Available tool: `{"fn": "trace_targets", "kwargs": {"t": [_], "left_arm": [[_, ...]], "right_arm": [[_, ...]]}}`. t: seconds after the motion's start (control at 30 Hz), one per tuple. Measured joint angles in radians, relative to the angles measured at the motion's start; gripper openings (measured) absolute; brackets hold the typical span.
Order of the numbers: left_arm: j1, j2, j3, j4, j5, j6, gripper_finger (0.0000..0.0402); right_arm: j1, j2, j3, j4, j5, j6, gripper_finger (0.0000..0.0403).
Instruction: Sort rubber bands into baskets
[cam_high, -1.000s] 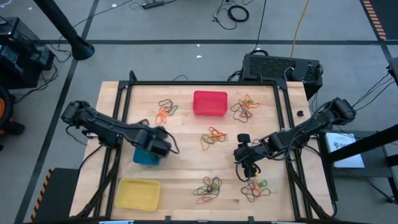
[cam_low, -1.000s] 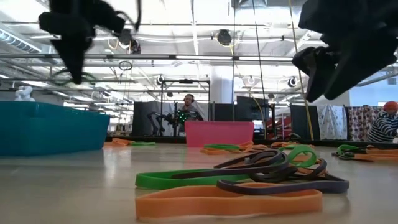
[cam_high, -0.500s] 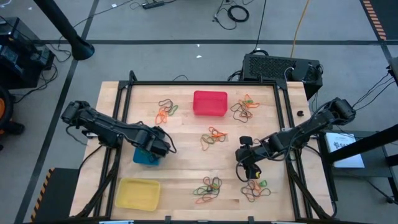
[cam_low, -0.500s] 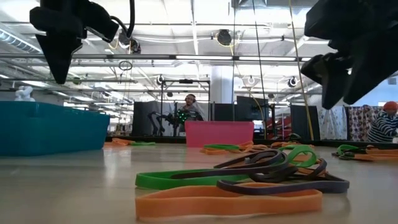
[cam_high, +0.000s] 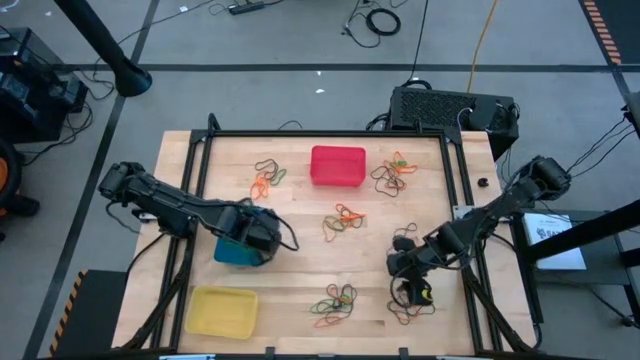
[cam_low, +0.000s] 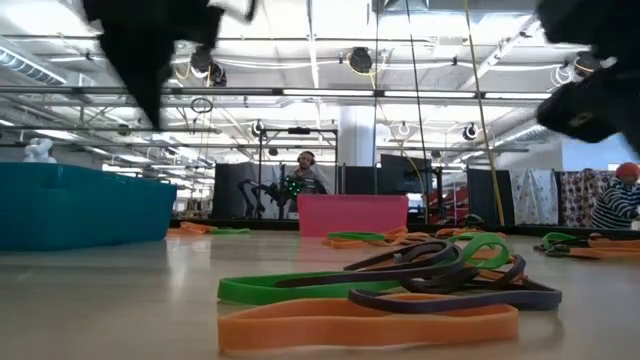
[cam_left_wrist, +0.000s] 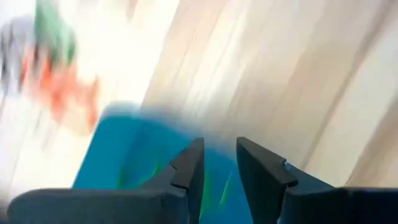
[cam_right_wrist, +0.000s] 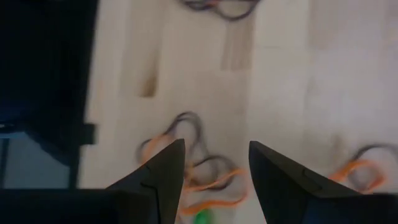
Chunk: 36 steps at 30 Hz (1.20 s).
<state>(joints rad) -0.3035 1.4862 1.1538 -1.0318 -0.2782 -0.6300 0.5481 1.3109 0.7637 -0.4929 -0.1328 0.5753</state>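
Rubber bands in orange, green and dark lie in loose piles on the wooden table (cam_high: 300, 270): far left (cam_high: 265, 178), far right (cam_high: 392, 172), middle (cam_high: 343, 220), near middle (cam_high: 335, 302) and near right (cam_high: 415, 308). My left gripper (cam_high: 252, 238) hangs open over the blue basket (cam_high: 235, 254), and a green band (cam_left_wrist: 211, 186) shows inside the basket below its fingers. My right gripper (cam_high: 408, 288) is open above the near-right pile (cam_right_wrist: 193, 155), holding nothing. The red basket (cam_high: 337, 165) stands at the far middle. At the near left is the yellow basket (cam_high: 222, 310).
A black frame (cam_high: 330, 133) runs round the table's far edge and sides. A black box (cam_high: 450, 108) sits beyond the far right corner. In the low view, green, dark and orange bands (cam_low: 400, 290) lie close to the near edge. A person (cam_low: 305, 170) sits far behind.
My left gripper has opened over the blue basket and let go of a green band, which no longer hangs from its fingers. My right gripper, still open, has moved toward the table's near edge and now stands over the near-right pile.
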Motion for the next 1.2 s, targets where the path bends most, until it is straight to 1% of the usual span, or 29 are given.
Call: {"fn": "trace_targets", "kwargs": {"t": [0.07, 0.2, 0.27, 0.4, 0.47, 0.5, 0.6, 0.73, 0.87, 1.0, 1.1, 1.2], "left_arm": [[0.000, 0.009, 0.000, 0.159, -0.029, 0.100, 0.0102], [-0.012, 0.047, 0.000, 0.429, -0.037, 0.344, 0.0102], [-0.014, 0.079, 0.000, 0.522, -0.036, 0.440, 0.0102], [-0.009, 0.159, 0.000, 0.650, -0.021, 0.557, 0.0102], [-0.009, 0.206, 0.000, 0.712, -0.012, 0.606, 0.0102], [-0.010, 0.229, 0.000, 0.746, -0.008, 0.627, 0.0103], [-0.010, 0.290, 0.000, 0.835, 0.031, 0.681, 0.0103], [-0.010, 0.357, 0.000, 0.909, 0.068, 0.698, 0.0103], [-0.010, 0.405, 0.000, 0.967, 0.073, 0.696, 0.0103], [-0.010, 0.431, 0.000, 1.026, 0.122, 0.696, 0.0103], [-0.010, 0.432, 0.000, 1.063, 0.146, 0.697, 0.0103], [-0.010, 0.432, 0.000, 1.068, 0.148, 0.705, 0.0103]], "right_arm": [[0.029, 0.000, 0.009, -0.018, -0.005, 0.049, 0.0171], [0.099, 0.000, 0.012, -0.038, -0.005, 0.175, 0.0171], [0.135, 0.000, 0.012, -0.060, -0.005, 0.259, 0.0171], [0.208, 0.000, 0.012, -0.102, 0.004, 0.401, 0.0171], [0.244, 0.000, 0.012, -0.132, 0.028, 0.423, 0.0171], [0.260, 0.000, 0.012, -0.158, 0.053, 0.404, 0.0171], [0.293, 0.000, -0.002, -0.197, 0.095, 0.287, 0.0171], [0.309, 0.001, -0.020, -0.165, 0.130, 0.218, 0.0171], [0.314, 0.001, -0.042, -0.137, 0.162, 0.226, 0.0171], [0.320, 0.001, -0.087, -0.099, 0.161, 0.233, 0.0171], [0.326, 0.001, -0.147, -0.028, 0.158, 0.262, 0.0171], [0.330, 0.001, -0.204, 0.056, 0.158, 0.268, 0.0171]]}}
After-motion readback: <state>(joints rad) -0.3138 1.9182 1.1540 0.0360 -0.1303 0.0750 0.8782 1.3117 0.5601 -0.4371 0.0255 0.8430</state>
